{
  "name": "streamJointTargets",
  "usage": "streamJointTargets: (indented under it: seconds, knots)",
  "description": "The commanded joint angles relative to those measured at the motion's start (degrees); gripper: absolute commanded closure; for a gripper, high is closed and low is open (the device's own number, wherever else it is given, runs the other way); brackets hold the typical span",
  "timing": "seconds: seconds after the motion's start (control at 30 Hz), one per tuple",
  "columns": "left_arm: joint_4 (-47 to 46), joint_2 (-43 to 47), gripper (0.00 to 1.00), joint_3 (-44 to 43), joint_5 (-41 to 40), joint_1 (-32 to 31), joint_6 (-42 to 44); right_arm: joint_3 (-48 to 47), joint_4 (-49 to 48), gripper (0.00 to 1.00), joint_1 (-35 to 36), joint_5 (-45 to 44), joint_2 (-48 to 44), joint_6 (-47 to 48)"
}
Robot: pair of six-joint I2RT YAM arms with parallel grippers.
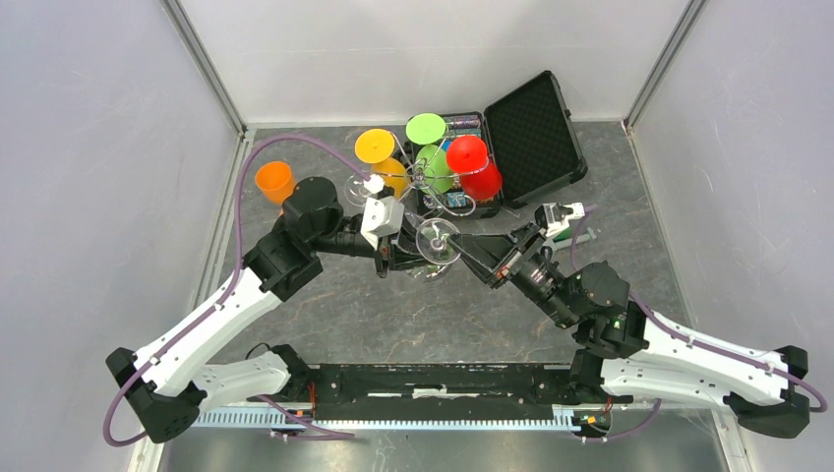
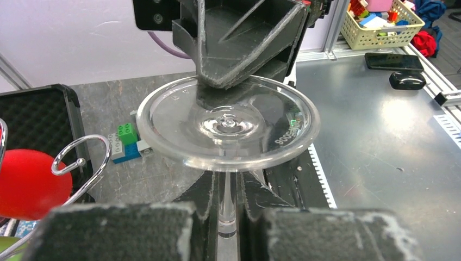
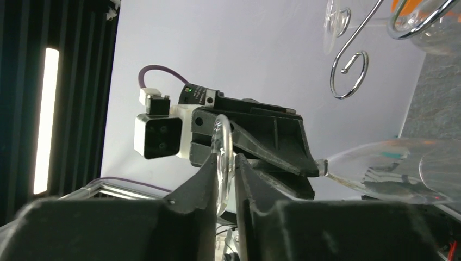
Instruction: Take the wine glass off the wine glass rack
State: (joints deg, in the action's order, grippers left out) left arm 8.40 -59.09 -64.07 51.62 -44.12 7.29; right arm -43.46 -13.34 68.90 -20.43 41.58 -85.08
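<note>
A clear wine glass (image 1: 436, 239) is held above the table just in front of the wine glass rack (image 1: 425, 182). In the left wrist view its round foot (image 2: 227, 124) faces me and its stem runs back between the fingers of my left gripper (image 2: 228, 217), which is shut on the stem. My right gripper (image 3: 224, 179) is opening around the rim of the foot (image 3: 223, 157), seen edge-on. The bowl (image 3: 391, 171) shows at the right. A curled wire arm (image 2: 81, 157) of the rack stands apart from the foot, to its left.
Orange (image 1: 379, 147), green (image 1: 426, 128) and red (image 1: 470, 157) glasses hang on the rack. An open black case (image 1: 531, 123) lies behind it, an orange cup (image 1: 274, 181) stands at the left, and toy bricks (image 2: 126, 142) lie on the table.
</note>
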Motion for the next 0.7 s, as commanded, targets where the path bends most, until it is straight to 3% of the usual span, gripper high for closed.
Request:
streamJointTargets:
  seconds: [0.0, 0.07, 0.13, 0.3, 0.47, 0.57, 0.67]
  knots:
    - [-3.63, 1.50, 0.98, -2.26, -3.08, -0.09, -1.82, 0.12, -4.13, 0.58, 0.27, -0.65, -1.20, 3.21]
    - [-7.13, 2.19, 0.98, -1.96, -5.96, -0.09, -4.40, 0.05, -3.79, 0.39, 0.27, -1.60, -1.67, 6.80]
    - [-10.16, 2.83, 0.98, -2.23, -9.83, -0.09, -6.70, -0.29, -2.85, 0.28, 0.26, -1.81, -2.00, 10.23]
    - [-12.29, 4.06, 0.98, -5.57, -20.70, -0.09, -12.04, -0.12, -4.03, 0.20, 0.25, -1.23, -3.16, 19.10]
    - [-21.78, 5.17, 0.98, -6.49, -37.20, -0.09, -27.28, 2.56, -10.84, 0.09, 0.27, 1.63, -4.97, 29.79]
    - [-33.59, 5.81, 0.98, -2.84, -41.84, -0.09, -37.56, 6.81, -19.56, 0.07, 0.27, 4.19, -4.44, 31.79]
    - [-37.60, 5.36, 0.98, -2.12, -46.11, -0.09, -45.52, 6.92, -23.73, 0.07, 0.26, 6.55, -1.50, 32.48]
